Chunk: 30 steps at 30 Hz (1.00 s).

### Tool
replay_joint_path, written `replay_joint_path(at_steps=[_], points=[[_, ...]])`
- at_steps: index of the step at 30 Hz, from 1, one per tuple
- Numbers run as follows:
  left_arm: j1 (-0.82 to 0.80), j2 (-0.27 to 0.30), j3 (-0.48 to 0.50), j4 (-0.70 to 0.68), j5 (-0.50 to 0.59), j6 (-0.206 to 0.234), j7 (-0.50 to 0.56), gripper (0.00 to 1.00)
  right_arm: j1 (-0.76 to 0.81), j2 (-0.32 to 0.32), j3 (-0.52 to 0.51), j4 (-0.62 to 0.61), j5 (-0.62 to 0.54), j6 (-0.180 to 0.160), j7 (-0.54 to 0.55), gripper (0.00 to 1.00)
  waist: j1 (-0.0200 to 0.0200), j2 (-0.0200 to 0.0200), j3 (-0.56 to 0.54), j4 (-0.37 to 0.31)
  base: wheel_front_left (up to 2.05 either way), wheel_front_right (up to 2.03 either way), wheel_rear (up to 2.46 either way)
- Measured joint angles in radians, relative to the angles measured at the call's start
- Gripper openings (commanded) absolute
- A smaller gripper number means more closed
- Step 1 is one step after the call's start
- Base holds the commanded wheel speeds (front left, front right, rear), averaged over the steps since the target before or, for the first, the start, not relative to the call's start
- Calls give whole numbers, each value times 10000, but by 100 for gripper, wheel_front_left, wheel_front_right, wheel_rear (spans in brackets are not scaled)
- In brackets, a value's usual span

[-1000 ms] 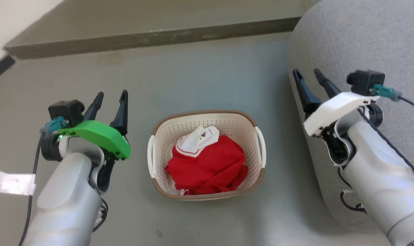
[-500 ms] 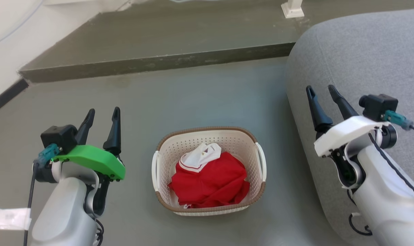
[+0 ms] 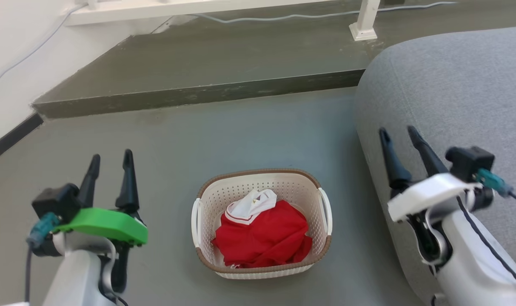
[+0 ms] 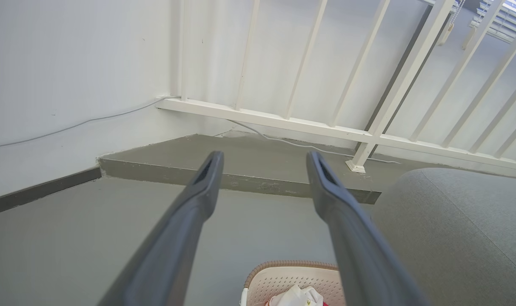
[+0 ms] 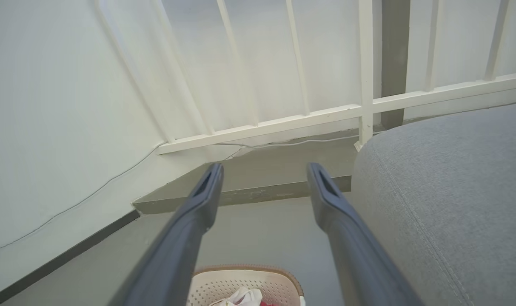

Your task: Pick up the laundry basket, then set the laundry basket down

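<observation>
Laundry basket (image 3: 283, 183): down on the grey floor (image 3: 240, 131), upright, square between the two arms and touched by neither. The grey sofa (image 3: 445, 85) bulges in just to its right.
Inside it: a crumpled red garment (image 3: 262, 240) with a white collar part on top, sitting below the brown rim.
What just changed: the head view has swung up over the last second. The raised step (image 3: 198, 91) has slid down the picture, and a white railing post (image 3: 365, 21) and a cable have come in at the top. That is the camera moving; the basket keeps its spot on the floor and the arms keep flanking it.
What it means: to my eye the robot is straightening up or backing off rather than reaching in. Nothing is gripped, so either the pick has not begun or the set-down is done; these pictures do not settle which.
Left hand (image 3: 111, 155): green-shelled, fingers spread wide, empty, off to the basket's left and well apart from the left handle (image 3: 195, 216).
Right hand (image 3: 397, 129): white-shelled, fingers spread wide, empty, over the sofa's edge, apart from the right handle (image 3: 328, 212).
Count: one basket, two white handles, one red garment as far as I can tell, two hands — both free.
</observation>
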Motion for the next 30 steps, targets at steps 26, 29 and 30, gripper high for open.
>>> replay_joint_path(at_steps=[26,29,30], points=[[1145,-481,500,-1185,1039,-263,0,100,1356,171,-1081,-1354,-1212,-29,-2,100,0,0,47,34,0,0,0],[1151,-489,570,-1214,1076,-282,0,100,1509,224,-1137,-1379,-1277,23,-2,100,0,0,58,46,0,0,0],[1152,-493,585,-1218,1103,-284,0,100,1539,236,-1164,-1379,-1281,27,-2,100,0,0,61,50,0,0,0]])
